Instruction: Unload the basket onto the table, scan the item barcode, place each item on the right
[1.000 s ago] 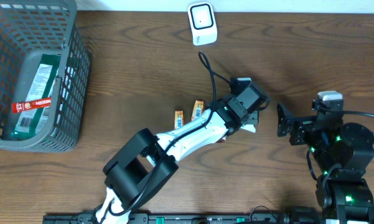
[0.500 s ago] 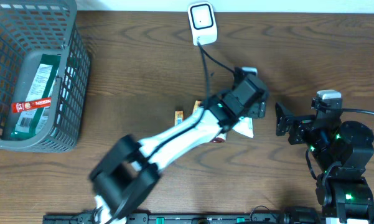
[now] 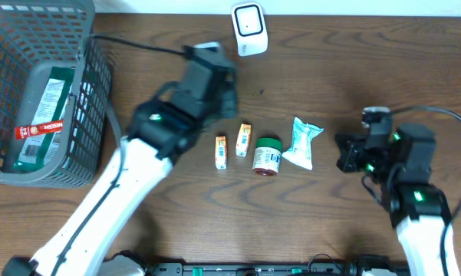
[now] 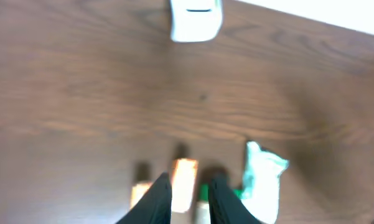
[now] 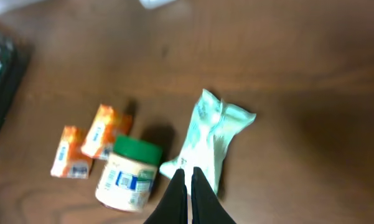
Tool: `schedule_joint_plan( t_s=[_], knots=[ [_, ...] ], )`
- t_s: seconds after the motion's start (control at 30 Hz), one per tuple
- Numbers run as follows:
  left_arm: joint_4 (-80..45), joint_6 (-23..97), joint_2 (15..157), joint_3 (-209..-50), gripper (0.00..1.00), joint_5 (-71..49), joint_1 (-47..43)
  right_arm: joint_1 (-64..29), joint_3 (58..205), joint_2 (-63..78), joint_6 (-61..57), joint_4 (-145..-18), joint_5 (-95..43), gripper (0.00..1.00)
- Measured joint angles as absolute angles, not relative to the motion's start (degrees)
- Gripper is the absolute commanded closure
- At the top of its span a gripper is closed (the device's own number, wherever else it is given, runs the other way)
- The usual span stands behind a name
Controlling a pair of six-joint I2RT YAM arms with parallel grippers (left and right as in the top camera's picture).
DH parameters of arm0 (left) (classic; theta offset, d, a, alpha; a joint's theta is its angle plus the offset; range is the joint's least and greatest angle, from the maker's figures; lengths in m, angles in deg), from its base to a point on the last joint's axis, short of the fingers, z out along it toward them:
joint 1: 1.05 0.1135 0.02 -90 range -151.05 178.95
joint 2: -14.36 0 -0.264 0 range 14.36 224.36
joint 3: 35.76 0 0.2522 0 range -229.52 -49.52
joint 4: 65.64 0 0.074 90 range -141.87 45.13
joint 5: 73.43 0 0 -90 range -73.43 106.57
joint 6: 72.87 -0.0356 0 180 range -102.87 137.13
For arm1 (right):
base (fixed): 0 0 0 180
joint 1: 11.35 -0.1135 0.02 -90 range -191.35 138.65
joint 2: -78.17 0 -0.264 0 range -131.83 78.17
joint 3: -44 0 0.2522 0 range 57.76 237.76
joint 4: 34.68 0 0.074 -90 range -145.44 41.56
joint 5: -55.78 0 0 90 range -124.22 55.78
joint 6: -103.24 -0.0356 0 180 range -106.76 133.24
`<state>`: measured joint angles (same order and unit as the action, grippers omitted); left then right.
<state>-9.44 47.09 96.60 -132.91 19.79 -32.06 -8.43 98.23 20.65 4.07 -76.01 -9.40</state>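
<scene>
Right gripper (image 5: 188, 180) is pinched fully closed on nothing, aimed at the near end of the white-and-green pouch (image 5: 213, 140); from overhead it sits clearly apart from it. Left gripper (image 4: 190, 186) has its jaws a thin gap apart, also empty, facing the white scanner (image 4: 196, 18) at the back edge. Right wrist cam gives the sharp look: green-lidded jar (image 5: 128, 171) just beside the pouch, two orange boxes (image 5: 106, 132) on the jar's other side. Left wrist cam is all blur. Only the overhead catches the grey basket (image 3: 88, 115) with a green packet (image 3: 42, 115) inside. Dark wood-grain table (image 3: 368, 69), pale wall strip behind
</scene>
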Motion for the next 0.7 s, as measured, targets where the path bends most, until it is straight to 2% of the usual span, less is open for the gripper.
schedule_joint_plan(
  t_s=[0.43, 0.7],
  knots=[
    [-1.5, 39.7, 96.1, -132.9, 0.92, 19.9, -25.8, -8.4, 98.3, -11.6, 3.0, -59.7, 4.2, 0.99],
    [-0.7, 39.1, 96.3, -132.9, 0.92, 19.9, -25.7, -8.2, 99.0, -20.3, 0.6, -58.1, 4.5, 0.99]
  ],
)
